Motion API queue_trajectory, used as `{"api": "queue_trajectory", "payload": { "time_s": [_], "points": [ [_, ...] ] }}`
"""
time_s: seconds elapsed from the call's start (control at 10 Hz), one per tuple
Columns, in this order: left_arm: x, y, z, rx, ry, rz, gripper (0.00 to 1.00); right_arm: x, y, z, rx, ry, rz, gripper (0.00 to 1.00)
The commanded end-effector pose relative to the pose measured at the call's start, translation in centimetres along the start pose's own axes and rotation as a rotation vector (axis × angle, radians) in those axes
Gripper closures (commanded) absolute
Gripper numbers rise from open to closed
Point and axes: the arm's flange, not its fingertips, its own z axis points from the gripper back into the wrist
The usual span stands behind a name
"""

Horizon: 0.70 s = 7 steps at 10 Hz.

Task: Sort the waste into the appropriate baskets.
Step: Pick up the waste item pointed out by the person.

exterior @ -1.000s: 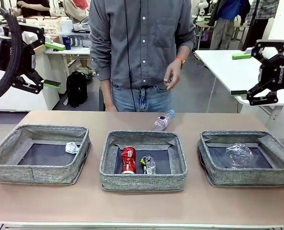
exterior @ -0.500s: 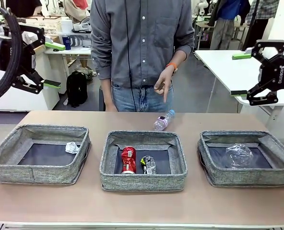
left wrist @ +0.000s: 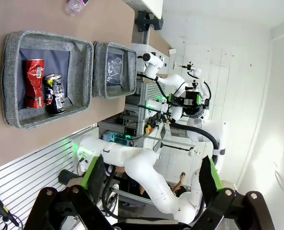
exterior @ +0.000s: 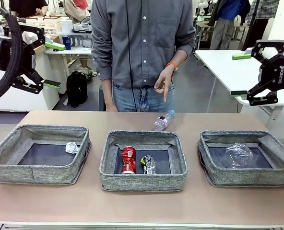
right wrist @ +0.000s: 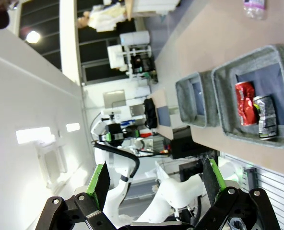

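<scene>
While both sets of green-padded fingers stand spread wide and hold nothing, I see the left gripper (exterior: 50,64) raised high at the left edge of the front view and the right gripper (exterior: 240,74) raised at the right edge, each well above the tan table (exterior: 142,206).

Below them I count three low grey woven fabric baskets in a row. The left basket (exterior: 7,165) holds a crumpled white paper ball (exterior: 72,147) near its far right corner. The middle basket (exterior: 142,182) holds a crushed red can (exterior: 128,159) and, just beside it, a crushed dark multicoloured can (exterior: 149,164). The right basket (exterior: 214,175) holds a clear plastic cup (exterior: 239,155).

A clear bottle with a pink label (exterior: 163,120) lies on the table behind the middle basket. The person's hand (exterior: 164,84) hangs above it, a finger pointing down.
</scene>
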Motion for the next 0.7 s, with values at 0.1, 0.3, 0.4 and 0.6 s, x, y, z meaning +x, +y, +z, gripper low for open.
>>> {"api": "queue_trajectory", "payload": {
  "time_s": [0.1,0.3,0.4,0.6],
  "points": [
    [-0.1,0.0,0.3,0.011,0.007,0.006,0.00,2.9,1.8,-7.0,-0.364,-0.058,0.018,0.00],
    [-0.1,0.0,0.3,0.011,0.007,0.006,0.00,5.6,1.4,-14.8,-0.756,-0.171,0.089,0.00],
    [-0.1,0.0,0.3,0.011,0.007,0.006,0.00,6.1,0.4,-18.7,-0.851,-0.081,0.132,0.00],
    [-0.1,0.0,0.3,0.011,0.007,0.006,0.00,6.5,-0.8,-23.2,-0.910,-0.165,0.298,0.00]
  ]
}}
